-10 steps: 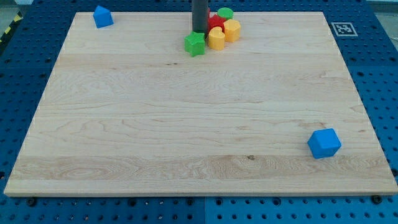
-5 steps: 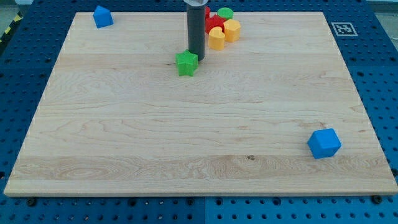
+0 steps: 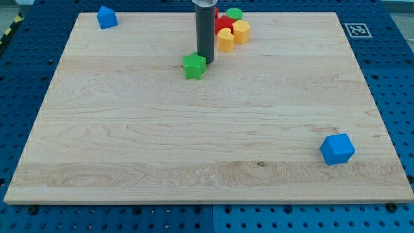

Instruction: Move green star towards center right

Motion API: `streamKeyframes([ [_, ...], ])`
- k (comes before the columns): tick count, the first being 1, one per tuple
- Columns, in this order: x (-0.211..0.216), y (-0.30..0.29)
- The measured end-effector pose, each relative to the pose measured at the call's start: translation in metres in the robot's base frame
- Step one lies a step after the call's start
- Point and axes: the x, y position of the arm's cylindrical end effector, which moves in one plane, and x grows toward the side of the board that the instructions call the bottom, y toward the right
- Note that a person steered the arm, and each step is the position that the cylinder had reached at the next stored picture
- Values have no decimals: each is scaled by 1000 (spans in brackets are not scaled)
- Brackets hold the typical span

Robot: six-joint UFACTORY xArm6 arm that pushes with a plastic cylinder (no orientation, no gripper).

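In the camera view, the green star (image 3: 194, 66) lies on the wooden board (image 3: 194, 149), near the view's top and a little left of the middle. It looks small, light and stiff, so I judge it will slide easily and may turn if pushed off-centre; its left side is the place to push. My tip (image 3: 205, 61) has nothing to open and holds nothing; it stands just beside the star's upper right, seemingly touching.
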Motion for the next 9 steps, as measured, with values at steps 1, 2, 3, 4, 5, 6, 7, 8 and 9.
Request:
streamKeyframes([
  [1, -22, -10],
  [2, -38, -53],
  [3, -22, -98],
  [4, -14, -99],
  [5, 6, -82],
  [6, 18, -57],
  [7, 18, -34],
  [8, 25, -4],
  [9, 25, 35],
])
